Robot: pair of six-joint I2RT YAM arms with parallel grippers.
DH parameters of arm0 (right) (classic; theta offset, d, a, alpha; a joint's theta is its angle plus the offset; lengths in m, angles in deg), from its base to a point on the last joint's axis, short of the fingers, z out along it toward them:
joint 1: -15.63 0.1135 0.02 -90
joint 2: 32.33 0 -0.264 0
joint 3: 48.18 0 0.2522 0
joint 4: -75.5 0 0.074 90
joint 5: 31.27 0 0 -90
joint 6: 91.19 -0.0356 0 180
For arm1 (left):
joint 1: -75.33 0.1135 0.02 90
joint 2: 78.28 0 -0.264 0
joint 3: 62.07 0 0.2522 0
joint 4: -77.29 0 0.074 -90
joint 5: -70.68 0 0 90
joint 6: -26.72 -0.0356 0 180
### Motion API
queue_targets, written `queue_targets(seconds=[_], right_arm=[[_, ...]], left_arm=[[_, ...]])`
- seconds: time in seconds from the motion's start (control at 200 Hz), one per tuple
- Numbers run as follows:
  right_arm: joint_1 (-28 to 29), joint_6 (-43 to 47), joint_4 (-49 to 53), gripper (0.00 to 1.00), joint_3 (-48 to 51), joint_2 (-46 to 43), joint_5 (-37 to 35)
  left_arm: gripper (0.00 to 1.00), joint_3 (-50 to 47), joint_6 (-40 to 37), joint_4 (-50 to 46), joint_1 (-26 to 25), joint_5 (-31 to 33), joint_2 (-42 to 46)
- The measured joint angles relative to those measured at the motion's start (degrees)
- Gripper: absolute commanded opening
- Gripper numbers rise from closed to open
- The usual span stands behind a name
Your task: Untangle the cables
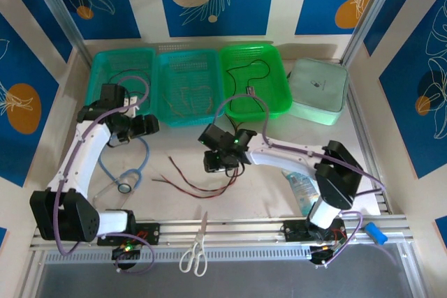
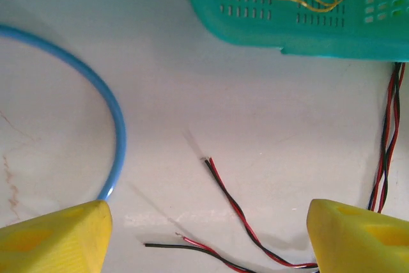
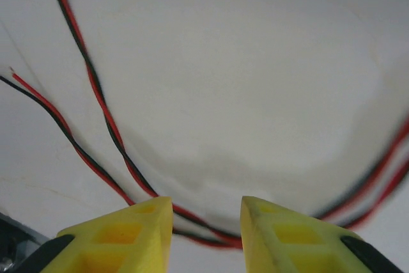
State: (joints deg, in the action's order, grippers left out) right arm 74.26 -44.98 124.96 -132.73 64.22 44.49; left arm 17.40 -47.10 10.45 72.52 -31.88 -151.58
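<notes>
Above red-black cables (image 3: 102, 108): right gripper (image 3: 206, 209), jaws apart.

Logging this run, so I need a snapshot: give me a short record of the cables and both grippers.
table: red-and-black cables, twisted, loose
right gripper: fingers narrowly apart, cable below them
left gripper: open, nothing held
middle basket: yellow cable inside
green basket: black cable inside

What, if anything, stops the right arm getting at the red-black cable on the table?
Likely nothing, so yes: the right gripper hangs over the red-black cable, jaws apart, with nothing between.
</notes>
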Motion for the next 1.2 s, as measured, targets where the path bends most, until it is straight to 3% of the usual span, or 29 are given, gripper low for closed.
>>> queue_targets(seconds=[0.265, 0.415, 0.82, 1.201], right_arm=[[0.1, 15.9, -7.7, 0.32, -7.3, 10.1, 5.9], [0.1, 19.2, -8.9, 0.31, -12.3, 15.5, 8.3], [0.7, 23.0, -6.4, 0.11, -21.9, 25.9, 9.0], [0.8, 25.2, -2.1, 0.24, -25.0, 28.6, 10.8]], left_arm=[[0.81, -6.8, 3.1, 1.5, 3.2, -3.3, 1.4], [0.81, -7.6, 3.5, 1.8, 6.1, -4.0, 2.7], [0.79, -13.2, 3.7, 4.7, 11.5, -7.9, 7.3], [0.79, -13.5, 3.4, 5.3, 11.7, -9.4, 7.2]])
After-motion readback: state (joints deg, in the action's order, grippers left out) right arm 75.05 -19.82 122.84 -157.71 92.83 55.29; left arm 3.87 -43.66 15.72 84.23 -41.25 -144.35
